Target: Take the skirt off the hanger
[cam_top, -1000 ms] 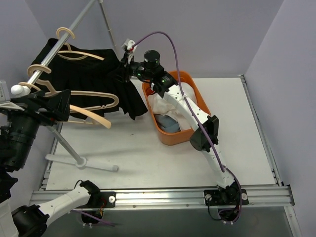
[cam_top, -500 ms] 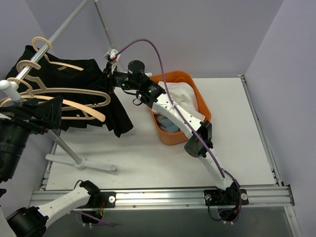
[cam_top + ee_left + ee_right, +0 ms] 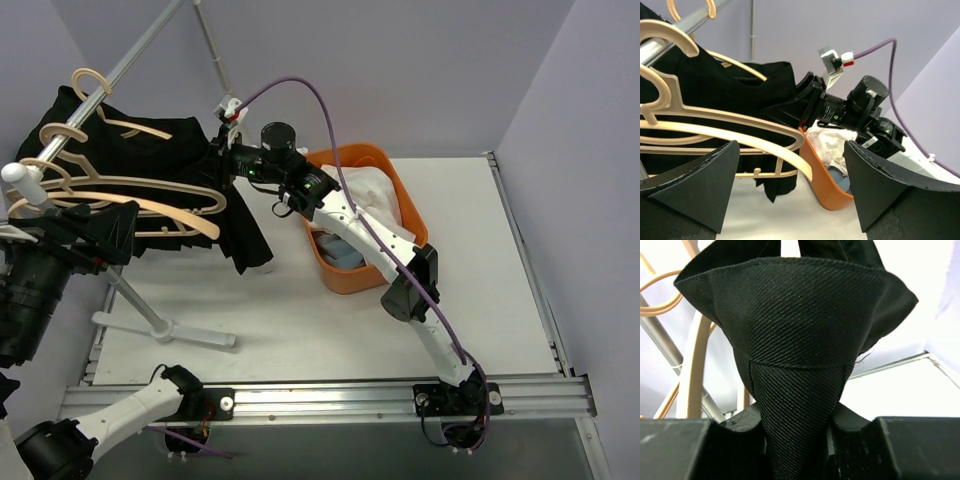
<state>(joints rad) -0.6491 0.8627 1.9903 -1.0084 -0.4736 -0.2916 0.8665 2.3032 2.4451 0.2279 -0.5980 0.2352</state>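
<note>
A black skirt (image 3: 160,160) hangs among wooden hangers (image 3: 150,197) on a metal rail (image 3: 140,50) at the far left. My right gripper (image 3: 222,150) reaches in from the right and is shut on the skirt's upper right edge. In the right wrist view the bunched black fabric (image 3: 795,315) fills the gap between the jaws of that gripper (image 3: 797,425). My left gripper (image 3: 100,232) stands open just in front of the hangers, touching nothing. In the left wrist view it (image 3: 791,150) frames the tip of the nearest hanger (image 3: 790,145), with the skirt (image 3: 740,90) behind.
An orange basket (image 3: 345,278) holding white and blue cloth stands right of the skirt, under the right arm. The rack's grey foot (image 3: 165,325) rests on the white table below the hangers. Purple walls close in at the back and the right.
My right gripper has pulled the skirt's corner to the left and slightly down. The hangers and rail have swung with it. The left gripper has stayed open.
</note>
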